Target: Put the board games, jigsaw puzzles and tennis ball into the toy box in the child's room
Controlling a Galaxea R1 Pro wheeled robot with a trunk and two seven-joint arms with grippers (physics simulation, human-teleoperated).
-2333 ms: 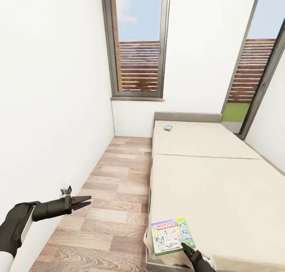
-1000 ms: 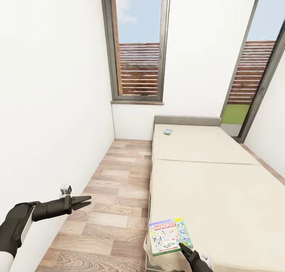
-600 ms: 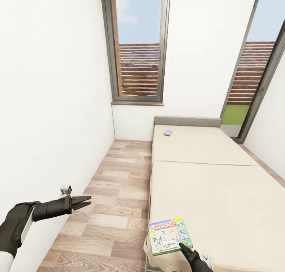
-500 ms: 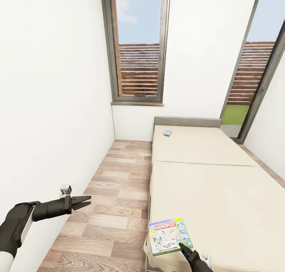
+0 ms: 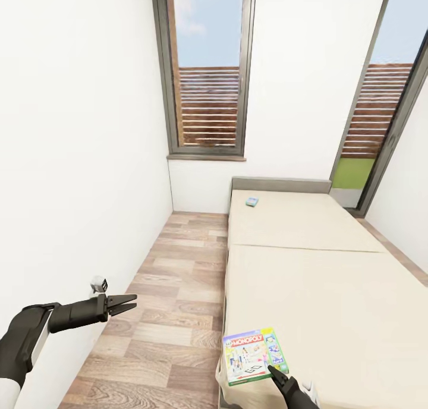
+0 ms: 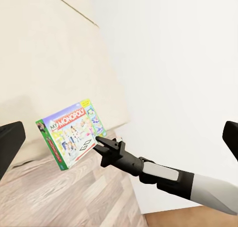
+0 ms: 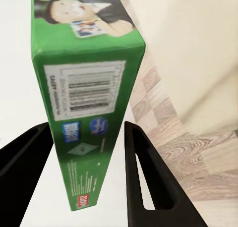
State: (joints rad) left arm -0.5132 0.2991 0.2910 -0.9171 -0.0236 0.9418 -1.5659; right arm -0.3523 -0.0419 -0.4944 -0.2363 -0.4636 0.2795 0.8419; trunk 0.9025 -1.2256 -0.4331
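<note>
- Right end effector (image 5: 277,374) is sitting at the near corner of the Monopoly box (image 5: 252,354), fingers either side of the box's edge. In the right wrist view the green side with the barcode (image 7: 89,90) is running between the two dark fingers (image 7: 141,172), and the fingertips meet it on each side, so it's clamped.
- The box is held up in the right end effector by the near edge of the bed (image 5: 333,278), one corner hanging over the side above the wood floor (image 5: 172,284).
- A small blue game (image 5: 252,201) is lying way up by the grey headboard (image 5: 280,185), well apart from the Monopoly box.
- Left end effector (image 5: 126,305) is hanging out over the floor near the white wall (image 5: 77,159), fingers slightly parted, holding nothing.
- Tall window (image 5: 205,70) is sitting on the far wall.
</note>
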